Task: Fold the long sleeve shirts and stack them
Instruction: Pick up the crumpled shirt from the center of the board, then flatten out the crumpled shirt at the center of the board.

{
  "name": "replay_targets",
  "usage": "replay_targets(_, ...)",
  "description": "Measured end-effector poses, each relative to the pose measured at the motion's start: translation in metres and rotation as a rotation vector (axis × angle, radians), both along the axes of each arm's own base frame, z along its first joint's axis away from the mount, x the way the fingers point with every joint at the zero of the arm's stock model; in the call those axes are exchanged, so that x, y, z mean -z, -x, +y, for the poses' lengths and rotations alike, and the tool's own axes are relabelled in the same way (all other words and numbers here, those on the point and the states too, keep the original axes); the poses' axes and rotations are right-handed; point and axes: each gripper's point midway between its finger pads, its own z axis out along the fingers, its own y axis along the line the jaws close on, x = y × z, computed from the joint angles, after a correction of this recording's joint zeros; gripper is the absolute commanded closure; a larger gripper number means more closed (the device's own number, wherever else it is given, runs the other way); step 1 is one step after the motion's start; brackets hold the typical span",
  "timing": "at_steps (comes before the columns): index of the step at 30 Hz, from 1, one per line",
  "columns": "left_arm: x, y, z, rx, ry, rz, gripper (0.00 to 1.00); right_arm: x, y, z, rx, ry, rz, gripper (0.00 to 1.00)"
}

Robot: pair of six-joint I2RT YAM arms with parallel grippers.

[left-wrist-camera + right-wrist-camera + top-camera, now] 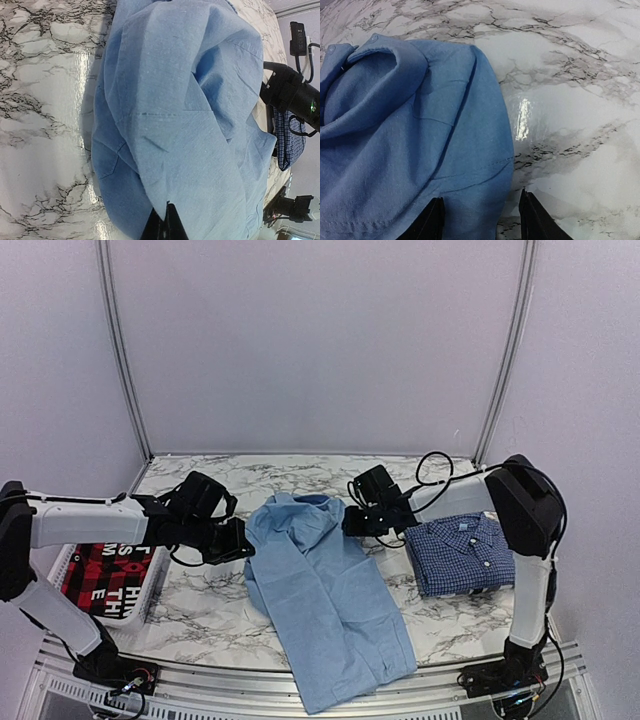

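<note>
Cloth of light blue shirt (pixel 330 590) sits pinched in left end effector (pixel 166 212); right end effector (pixel 481 200), half-open, straddles its edge.

Centre: rumpled light blue cloth shirt (pixel 325 600) covers white marble-patterned tabletop (pixel 200 615) from near edge to middle | Left: bare lane between shirt and white plastic basket (pixel 152 590); left gripper (pixel 244 550) blocks its far end | Right: narrow gap to folded dark blue checked shirt (pixel 462 552), crossed by right gripper (pixel 351 524) | Far strip: bare, passable.

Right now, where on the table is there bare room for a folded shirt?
Bare marble between the basket and the light blue shirt, and in front of the checked shirt. Crowded between the two shirts, where the right gripper sits.
</note>
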Motion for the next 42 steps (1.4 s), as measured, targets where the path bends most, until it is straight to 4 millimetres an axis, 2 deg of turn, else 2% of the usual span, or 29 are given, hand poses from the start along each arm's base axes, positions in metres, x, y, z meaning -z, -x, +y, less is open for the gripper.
replay_targets(7, -0.003, -0.001, 0.002, -0.005, -0.007, -0.018, 1.00, 0.004, -0.001, 0.006, 0.000, -0.011, 0.011, 0.83)
replay_targets(10, -0.009, -0.003, 0.006, -0.015, -0.022, -0.046, 1.00, 0.000, -0.004, 0.009, -0.003, -0.017, 0.000, 1.00)
replay_targets(17, -0.045, -0.015, 0.014, -0.027, -0.056, -0.144, 1.00, -0.013, -0.013, 0.009, 0.001, 0.003, -0.037, 1.00)
replay_targets(22, -0.064, -0.022, 0.026, -0.042, -0.120, -0.203, 1.00, -0.032, -0.017, -0.004, 0.021, 0.061, -0.083, 1.00)
replay_targets(26, -0.082, -0.031, 0.042, -0.063, -0.178, -0.251, 1.00, -0.074, -0.020, -0.018, 0.040, 0.085, -0.159, 1.00)
replay_targets(32, -0.129, -0.043, 0.062, -0.087, -0.222, -0.365, 1.00, -0.142, -0.022, -0.044, 0.081, 0.106, -0.289, 1.00)
replay_targets(33, -0.140, -0.044, 0.065, -0.088, -0.225, -0.392, 1.00, -0.158, -0.019, -0.050, 0.085, 0.118, -0.319, 1.00)
replay_targets(35, -0.163, -0.043, 0.068, -0.083, -0.226, -0.449, 1.00, -0.170, -0.017, -0.054, 0.086, 0.123, -0.343, 1.00)
replay_targets(38, -0.205, -0.038, 0.075, -0.066, -0.216, -0.556, 1.00, -0.203, -0.009, -0.063, 0.077, 0.130, -0.405, 1.00)
replay_targets(42, -0.266, -0.026, 0.082, -0.031, -0.189, -0.715, 1.00, -0.254, 0.007, -0.064, 0.036, 0.112, -0.506, 1.00)
